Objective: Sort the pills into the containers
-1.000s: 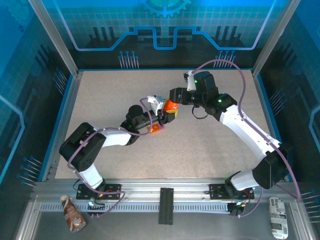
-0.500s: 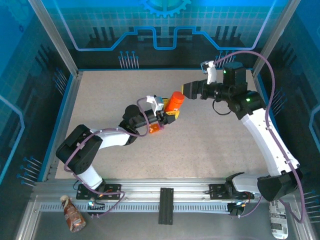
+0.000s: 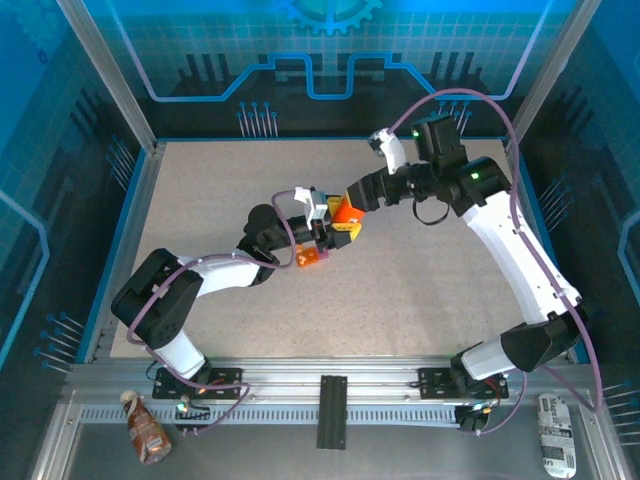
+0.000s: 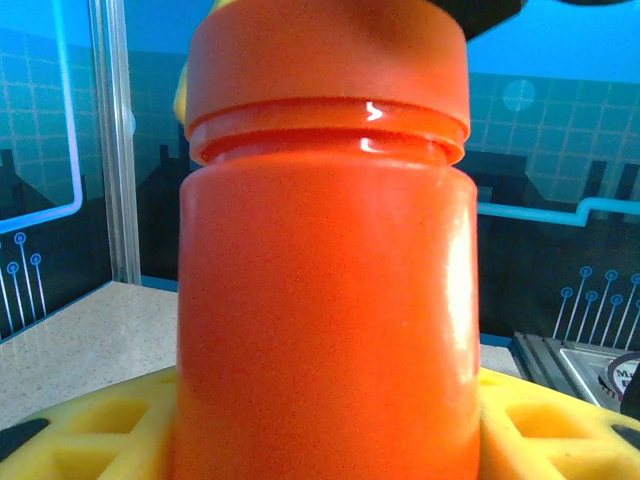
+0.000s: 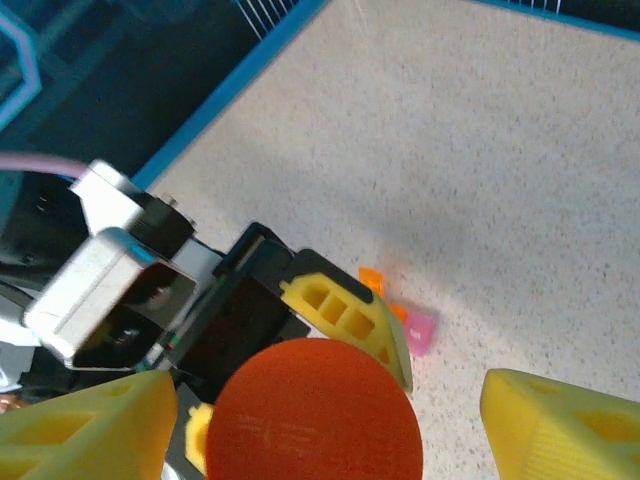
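Now the left gripper (image 3: 338, 228) is clamped on the orange bottle (image 4: 325, 300) while the right gripper (image 5: 325, 425) holds its yellow fingers (image 5: 560, 425) apart either side of the cap (image 5: 312, 400).

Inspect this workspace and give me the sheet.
Surface: speckled table.
Job's things: pill box on the table, near the left gripper.
Clutter: brown packet and white packet on the near ledge.
Grippers: left gripper shut on upright orange bottle; right gripper open, straddling its cap.
Cables: purple cables looped along both arms.
Surroundings: blue panels, metal frame.
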You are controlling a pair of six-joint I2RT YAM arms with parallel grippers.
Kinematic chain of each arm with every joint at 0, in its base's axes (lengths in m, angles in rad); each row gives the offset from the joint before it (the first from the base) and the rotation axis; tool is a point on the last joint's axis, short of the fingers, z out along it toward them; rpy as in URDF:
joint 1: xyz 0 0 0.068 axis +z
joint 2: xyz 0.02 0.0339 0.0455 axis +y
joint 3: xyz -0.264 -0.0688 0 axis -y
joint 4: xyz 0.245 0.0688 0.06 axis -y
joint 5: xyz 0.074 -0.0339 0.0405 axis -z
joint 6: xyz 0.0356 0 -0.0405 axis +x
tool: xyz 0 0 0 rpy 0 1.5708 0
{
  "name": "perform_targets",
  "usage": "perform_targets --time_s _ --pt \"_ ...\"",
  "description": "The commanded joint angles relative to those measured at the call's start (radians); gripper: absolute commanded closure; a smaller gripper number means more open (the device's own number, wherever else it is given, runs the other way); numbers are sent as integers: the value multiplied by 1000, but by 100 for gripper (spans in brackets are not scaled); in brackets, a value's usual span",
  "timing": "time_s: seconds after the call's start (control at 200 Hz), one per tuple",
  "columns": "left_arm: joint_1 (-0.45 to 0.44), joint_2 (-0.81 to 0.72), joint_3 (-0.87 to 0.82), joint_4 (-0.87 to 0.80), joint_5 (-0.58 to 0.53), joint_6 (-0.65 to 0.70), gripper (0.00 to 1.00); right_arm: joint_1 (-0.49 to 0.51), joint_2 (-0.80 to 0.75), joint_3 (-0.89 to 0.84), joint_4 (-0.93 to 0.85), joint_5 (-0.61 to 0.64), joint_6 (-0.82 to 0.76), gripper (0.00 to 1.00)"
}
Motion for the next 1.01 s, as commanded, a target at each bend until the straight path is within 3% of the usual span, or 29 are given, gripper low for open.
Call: perform_targets --time_s 0.0,0.43,0.695,0.85,1.0 --pt "7 -25 38 32 30 -16 100 14 6 30 -53 36 -36 22" --pt "7 -31 39 30 28 -22 100 13 15 19 -50 -15 -57 48" --pt "30 -8 34 128 37 -125 100 -27 -22 -53 44 -144 -184 56" --pt "41 -1 35 170 52 -175 100 -82 -71 -147 194 -276 -181 56" --pt "41 -5 36 161 68 -176 100 -97 -77 -162 236 -327 -183 57"
